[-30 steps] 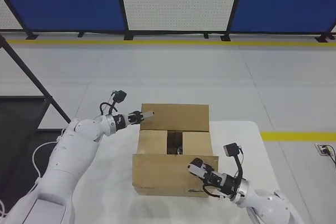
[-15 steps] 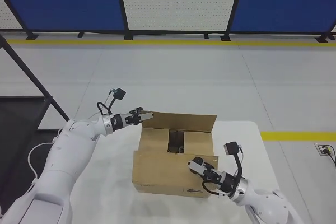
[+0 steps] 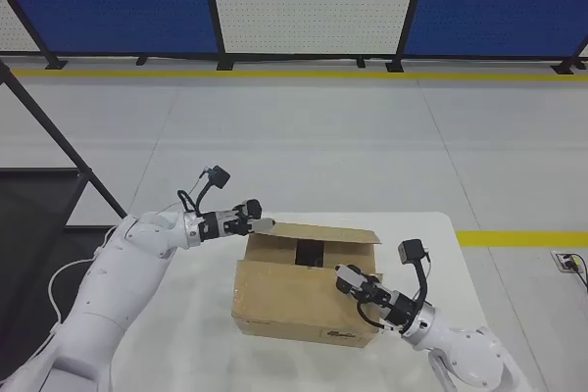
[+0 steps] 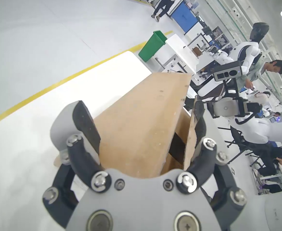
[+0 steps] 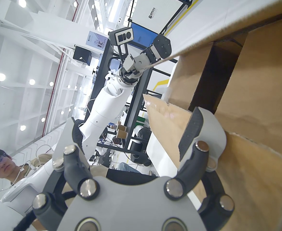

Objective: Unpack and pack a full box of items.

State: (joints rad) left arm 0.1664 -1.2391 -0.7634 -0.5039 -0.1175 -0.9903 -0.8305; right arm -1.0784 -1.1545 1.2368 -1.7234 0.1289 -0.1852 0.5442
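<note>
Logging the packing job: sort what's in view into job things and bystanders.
Job: cardboard box, its far flap, left gripper, right gripper.
Just standing about: green bin, black frame, blue partition panels.

Entry into the box (image 3: 274, 323) is a narrow dark slot between the tilted far flap (image 3: 323, 233) and the raised near flap (image 3: 289, 276). The left gripper (image 3: 259, 224) blocks its far-left corner, the right gripper (image 3: 347, 278) its near-right edge. Wide table (image 3: 191, 314) surface lies left of the box.
</note>
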